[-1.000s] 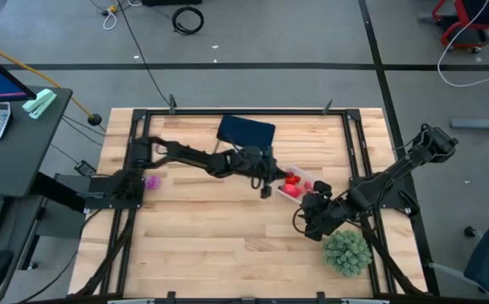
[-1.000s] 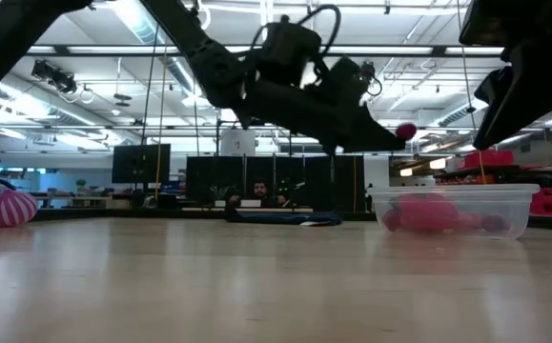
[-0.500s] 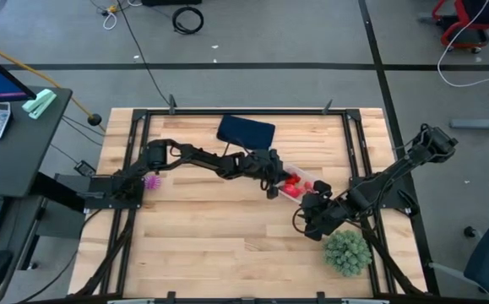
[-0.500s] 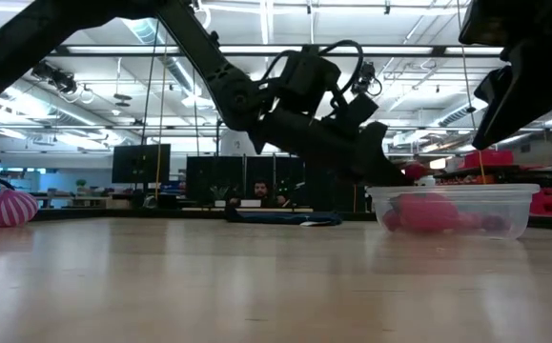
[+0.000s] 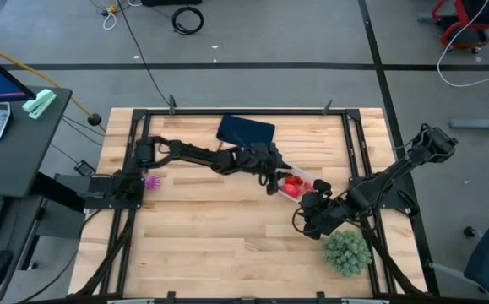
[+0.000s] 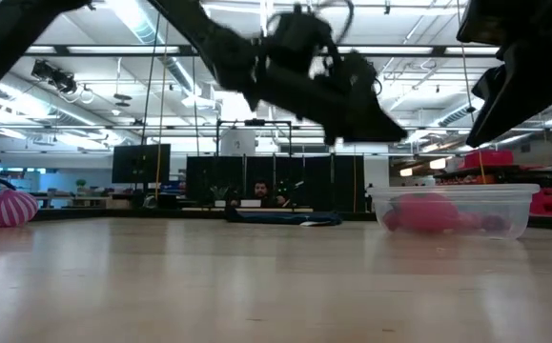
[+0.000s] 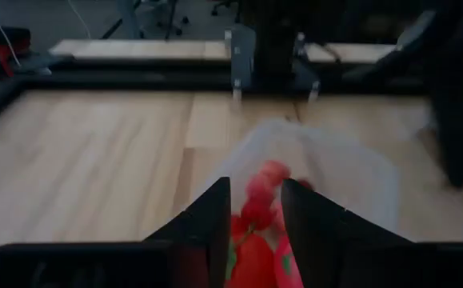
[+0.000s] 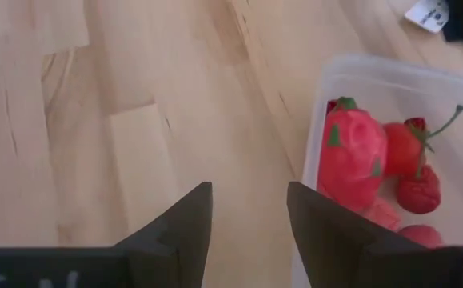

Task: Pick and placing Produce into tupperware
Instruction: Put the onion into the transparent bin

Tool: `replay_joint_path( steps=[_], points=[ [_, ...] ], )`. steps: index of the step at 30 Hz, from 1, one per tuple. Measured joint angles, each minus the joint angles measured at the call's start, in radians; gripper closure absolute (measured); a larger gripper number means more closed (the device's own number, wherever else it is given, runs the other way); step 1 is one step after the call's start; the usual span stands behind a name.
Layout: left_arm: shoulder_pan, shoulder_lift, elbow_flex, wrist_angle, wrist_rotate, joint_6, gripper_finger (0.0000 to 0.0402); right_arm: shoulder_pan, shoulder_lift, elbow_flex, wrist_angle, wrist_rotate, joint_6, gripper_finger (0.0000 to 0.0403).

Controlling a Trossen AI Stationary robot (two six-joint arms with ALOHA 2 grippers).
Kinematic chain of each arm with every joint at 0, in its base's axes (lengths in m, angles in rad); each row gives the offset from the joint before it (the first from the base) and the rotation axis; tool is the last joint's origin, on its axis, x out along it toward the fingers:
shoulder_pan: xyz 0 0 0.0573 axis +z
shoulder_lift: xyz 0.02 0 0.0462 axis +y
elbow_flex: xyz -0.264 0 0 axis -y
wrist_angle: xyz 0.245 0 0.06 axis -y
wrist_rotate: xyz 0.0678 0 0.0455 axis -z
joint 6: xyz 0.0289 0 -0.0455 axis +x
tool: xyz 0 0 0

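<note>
The clear tupperware (image 5: 300, 187) stands on the table right of centre, and the low view shows its wall (image 6: 452, 211). Red and pink produce (image 8: 351, 156) lies inside it. My left gripper (image 5: 268, 184) hovers above the container's left end, open and empty. In its wrist view (image 7: 255, 218) the red produce (image 7: 260, 198) shows between the fingers, below them. My right gripper (image 5: 311, 205) is open just near-side of the container, with bare wood between its fingers (image 8: 249, 220). A pink striped piece (image 5: 151, 181) rests on the table by the left arm's base.
A bushy green plant (image 5: 347, 251) stands near the table's near right corner, close to the right arm. A dark navy folded cloth (image 5: 246, 131) lies at the far edge. Bare wood spreads across the near and left parts. A person sits in the room behind (image 6: 257, 193).
My left gripper carried a small red piece at its fingertips, dropped to the container's left rim, then rose again and drew slightly back toward the table's left. The piece no longer shows at its tips. The right arm stayed still.
</note>
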Motion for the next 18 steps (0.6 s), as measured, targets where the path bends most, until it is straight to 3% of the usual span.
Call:
replay_joint_path(
  steps=[3, 6, 10, 12, 18],
  points=[
    [0.001, -0.119, 0.0, -0.138, 0.0, 0.036, 0.029, -0.013, 0.0, 0.0, 0.005, 0.018, -0.062, 0.0231],
    [0.003, -0.267, 0.0, -0.29, -0.004, 0.112, 0.03, -0.047, 0.0, 0.0, 0.06, 0.1, -0.098, 0.0231],
    [0.006, -0.473, 0.0, -0.469, -0.07, 0.131, 0.0315, -0.123, 0.004, 0.0, 0.254, 0.12, -0.22, 0.0231],
    [0.009, -0.576, 0.0, -0.514, -0.108, 0.131, 0.0321, -0.169, 0.024, 0.0, 0.391, 0.069, -0.338, 0.0231],
    [0.023, -0.843, 0.0, -0.572, -0.132, 0.13, 0.0327, -0.306, 0.206, 0.011, 0.788, -0.268, -0.603, 0.0219]
  ],
)
